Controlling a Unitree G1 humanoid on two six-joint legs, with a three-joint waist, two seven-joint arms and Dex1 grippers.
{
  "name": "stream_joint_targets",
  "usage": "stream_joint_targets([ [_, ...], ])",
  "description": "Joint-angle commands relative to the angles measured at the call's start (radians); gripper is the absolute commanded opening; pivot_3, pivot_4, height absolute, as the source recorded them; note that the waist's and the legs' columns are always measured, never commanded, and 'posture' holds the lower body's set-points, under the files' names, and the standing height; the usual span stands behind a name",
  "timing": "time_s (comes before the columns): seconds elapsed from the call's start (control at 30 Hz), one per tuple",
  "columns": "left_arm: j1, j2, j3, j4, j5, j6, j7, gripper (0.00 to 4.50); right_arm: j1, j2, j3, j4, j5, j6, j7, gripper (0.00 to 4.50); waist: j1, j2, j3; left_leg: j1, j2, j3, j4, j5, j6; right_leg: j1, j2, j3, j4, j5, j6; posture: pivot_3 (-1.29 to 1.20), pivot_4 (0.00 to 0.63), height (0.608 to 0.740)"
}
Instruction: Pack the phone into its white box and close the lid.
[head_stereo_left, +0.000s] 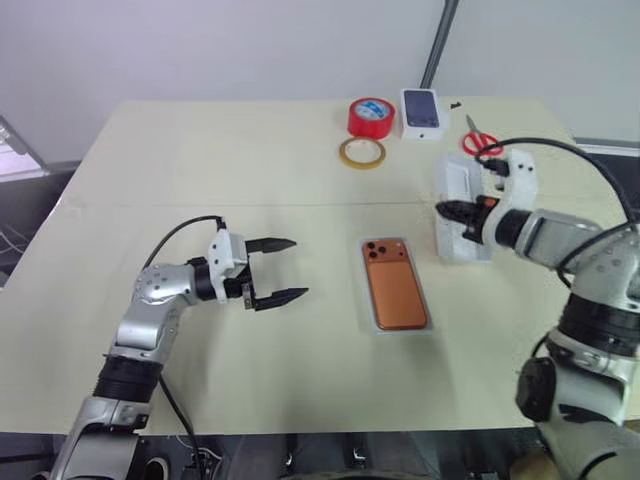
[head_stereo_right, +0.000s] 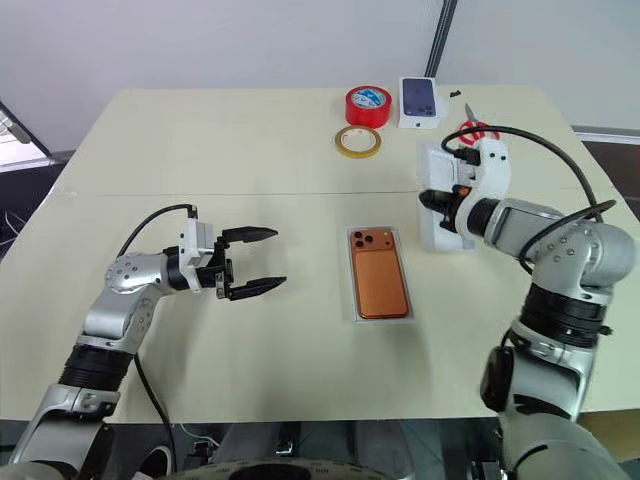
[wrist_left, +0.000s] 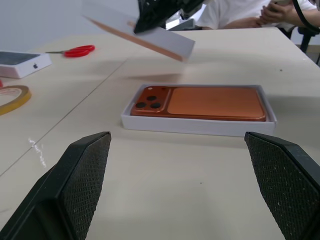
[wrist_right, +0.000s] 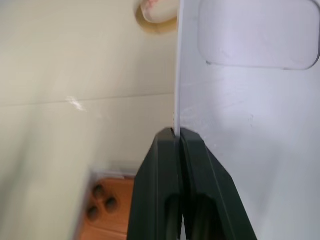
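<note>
We see the phone (head_stereo_left: 396, 287) lying face down in the white box (head_stereo_left: 431, 322) near the middle of the table (head_stereo_left: 200, 160), camera cluster toward the far edge. Our right gripper (head_stereo_left: 447, 210) has its fingers pinched shut on the edge of the lid (head_stereo_left: 458, 184), which is lifted off the table and tilted, just to the right of the box and apart from it; the left wrist view shows the lid hanging in the air above and behind the box. The right wrist view shows the thin white wall clamped between the two black fingers (wrist_right: 159, 190). Our left gripper (head_stereo_left: 275, 270) hovers to the left of the box, pointing toward it, fingers spread wide with nothing between them. At the far edge we see a red tape roll (head_stereo_left: 370, 117), a tan tape ring (head_stereo_left: 361, 152), a small white box with a phone picture (head_stereo_left: 423, 111) and red scissors (head_stereo_left: 481, 141).
</note>
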Motion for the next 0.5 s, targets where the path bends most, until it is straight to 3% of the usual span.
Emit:
stream_joint_targets([
  [0.03, -0.020, -0.010, 0.013, -0.029, -0.010, 0.016, 0.025, 4.50, -0.032, 0.118, -0.074, -0.047, 0.055, -0.075, -0.038, 0.03, -0.002, 0.000, 0.000, 0.000, 0.000, 0.000, 0.000, 0.000, 0.000, 0.000, 0.000, 0.000, 0.000, 0.000, 0.000, 0.00, 0.150, 0.740],
  [0.2, -0.016, -0.022, 0.019, -0.045, -0.012, 0.025, 0.052, 4.50, -0.047, 0.287, -0.150, -0.105, 0.211, -0.063, -0.090, 0.03, -0.006, 0.002, 0.001, 0.000, 0.000, 0.000, 0.000, 0.000, 0.000, -0.002, 0.000, 0.000, 0.002, 0.000, 0.000, 0.00, 0.150, 0.740],
  [0.3, -0.022, -0.031, 0.017, -0.054, -0.021, 0.038, 0.066, 4.50, -0.030, 0.416, -0.177, -0.182, 0.462, -0.027, -0.171, 0.03, -0.006, 0.002, 0.001, 0.000, 0.000, 0.000, -0.001, 0.000, 0.000, -0.002, 0.000, 0.000, 0.002, 0.000, 0.000, 0.00, 0.150, 0.740],
  [0.4, -0.027, -0.037, 0.026, -0.069, -0.034, 0.045, 0.076, 4.50, 0.062, 0.445, -0.117, -0.238, 0.689, -0.015, -0.266, 0.03, -0.006, 0.002, 0.001, -0.001, 0.000, 0.000, -0.001, 0.000, 0.000, -0.003, 0.000, 0.000, 0.002, 0.000, 0.000, 0.00, 0.150, 0.740],
  [0.5, -0.034, -0.045, 0.038, -0.089, -0.055, 0.067, 0.090, 4.50, 0.189, 0.395, -0.007, -0.266, 0.914, -0.056, -0.359, 0.03, 0.000, 0.002, 0.001, -0.001, 0.000, 0.000, -0.001, 0.000, 0.000, -0.002, 0.000, 0.000, 0.001, 0.000, 0.000, 0.00, 0.150, 0.740],
])
